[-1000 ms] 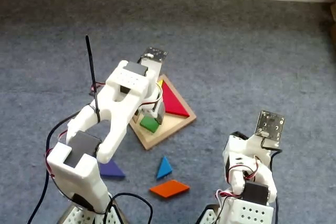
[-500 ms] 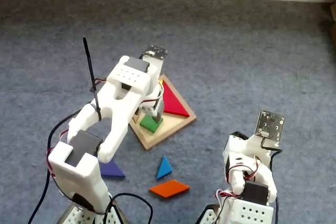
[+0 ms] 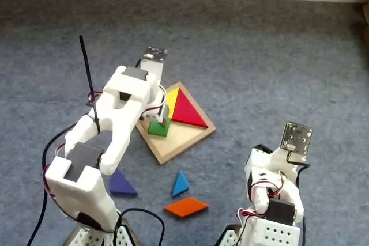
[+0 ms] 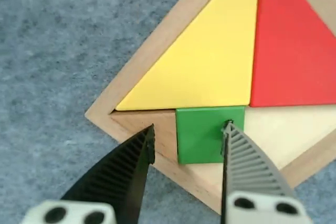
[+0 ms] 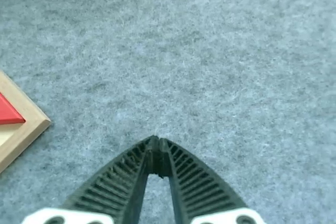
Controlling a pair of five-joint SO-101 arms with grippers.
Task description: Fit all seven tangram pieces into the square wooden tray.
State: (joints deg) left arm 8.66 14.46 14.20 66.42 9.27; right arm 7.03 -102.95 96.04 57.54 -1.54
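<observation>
Left tool (image 4: 189, 128), partly open, now over green square (image 4: 205, 142); right tool (image 5: 156, 141) clenched, motionless.

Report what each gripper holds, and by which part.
Nothing. Left gripper is open over the green square tangram piece; right gripper is shut, empty.

The left arm (image 3: 124, 113) and right arm (image 3: 271, 180) are white shells over black motors (image 3: 86, 156), with thin red wires (image 3: 279, 188) at the joints. A black tie (image 3: 86, 70) juts from the left arm. The left pincer (image 4: 189, 127) and right pincer (image 5: 157, 140) have ribbed dark fingers (image 5: 121, 182) on white bases.
</observation>
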